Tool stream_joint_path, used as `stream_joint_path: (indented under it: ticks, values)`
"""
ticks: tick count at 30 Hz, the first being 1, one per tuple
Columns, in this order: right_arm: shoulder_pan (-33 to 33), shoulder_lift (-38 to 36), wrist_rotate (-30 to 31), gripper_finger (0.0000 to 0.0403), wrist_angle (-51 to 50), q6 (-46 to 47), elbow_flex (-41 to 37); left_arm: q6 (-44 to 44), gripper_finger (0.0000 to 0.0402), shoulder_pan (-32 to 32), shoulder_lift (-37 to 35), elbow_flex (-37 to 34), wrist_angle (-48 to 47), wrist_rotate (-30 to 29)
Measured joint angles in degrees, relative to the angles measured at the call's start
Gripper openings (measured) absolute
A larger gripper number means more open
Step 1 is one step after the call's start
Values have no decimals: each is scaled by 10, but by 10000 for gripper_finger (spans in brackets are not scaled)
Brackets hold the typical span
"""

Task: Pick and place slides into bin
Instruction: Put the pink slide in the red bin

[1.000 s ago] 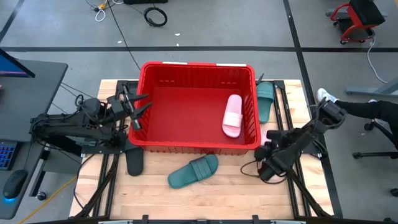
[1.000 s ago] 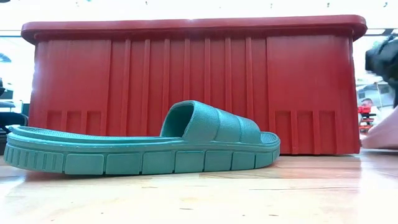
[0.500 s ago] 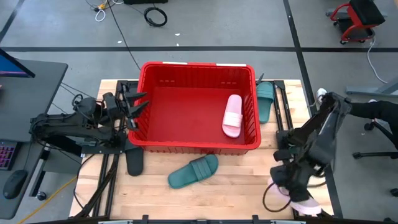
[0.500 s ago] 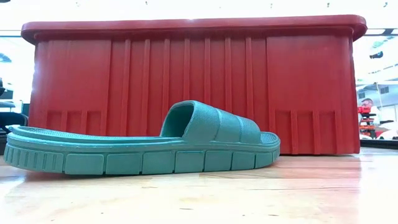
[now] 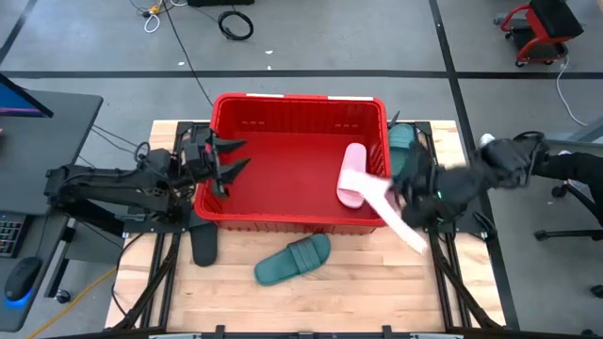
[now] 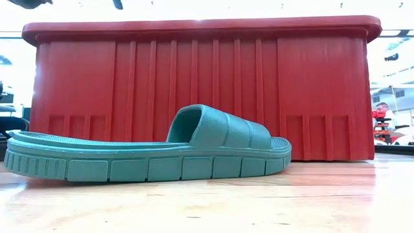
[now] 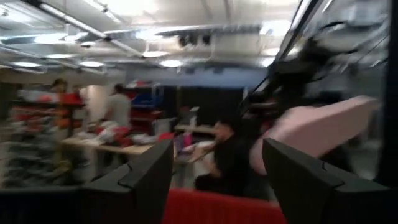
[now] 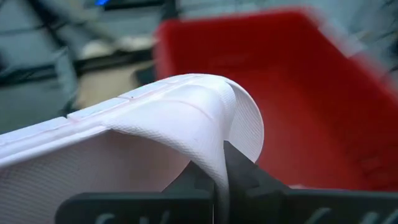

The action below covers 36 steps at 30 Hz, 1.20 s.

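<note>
Right gripper (image 5: 407, 196): you have it at the right front corner of the bin, its jaws closed on a pink slide's strap, as the right wrist view shows.
Held pink slide (image 5: 394, 215): it hangs tilted across the bin's right front corner, one end over the rim, the other end out over the bench toward its front edge; in the right wrist view (image 8: 155, 130) the strap is pinched between your dark fingers (image 8: 239, 177).
Left gripper (image 5: 226, 165): you have it over the bin's left wall, fingers spread wide with nothing between them; the left wrist view shows the same wide gap between its fingers (image 7: 134, 180).
Bin (image 5: 300, 105): red, it sits at the back middle of the bench; from the low view its front wall (image 6: 310, 84) fills the background.
Second pink slide (image 5: 350, 173): it lies inside the bin, close to the right wall.
Teal slide, front (image 5: 293, 259): it lies on the bench just in front of the bin, clear of its wall; the low view shows it (image 6: 149, 149) flat on its sole.
Teal slide, right (image 5: 402, 149): it lies outside the bin's right wall, near the back right corner of the bench.
Black slide (image 5: 203, 243): it lies on the bench by the bin's left front corner.
</note>
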Motion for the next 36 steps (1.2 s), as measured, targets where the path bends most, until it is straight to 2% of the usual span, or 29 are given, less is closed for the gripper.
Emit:
stream_joint_path:
  ticks: [4,8,12,16,20,23,27,31,36]
  values:
    - [-80,-6,-4,7,80,-103,-10,-114,263,15,32,0,61,44]
    - [-147,-6,-49,7,182,-194,-39,-216,262,31,73,0,103,91]
    - [-209,-7,-114,7,309,-244,-101,-246,261,39,125,0,191,111]
    - [-256,-9,-183,7,482,-271,-174,-248,261,49,174,1,274,111]
    - [-286,-5,-232,7,647,-292,-227,-255,261,60,214,22,271,110]
    - [-306,5,-254,7,731,-293,-254,-261,261,68,249,52,270,118]
    - [-326,26,-281,7,813,-310,-268,-266,261,77,282,107,271,176]
    - [-340,47,-332,7,898,-309,-267,-280,261,83,311,156,248,245]
    - [-348,63,-379,7,943,-308,-267,-282,259,93,349,212,202,278]
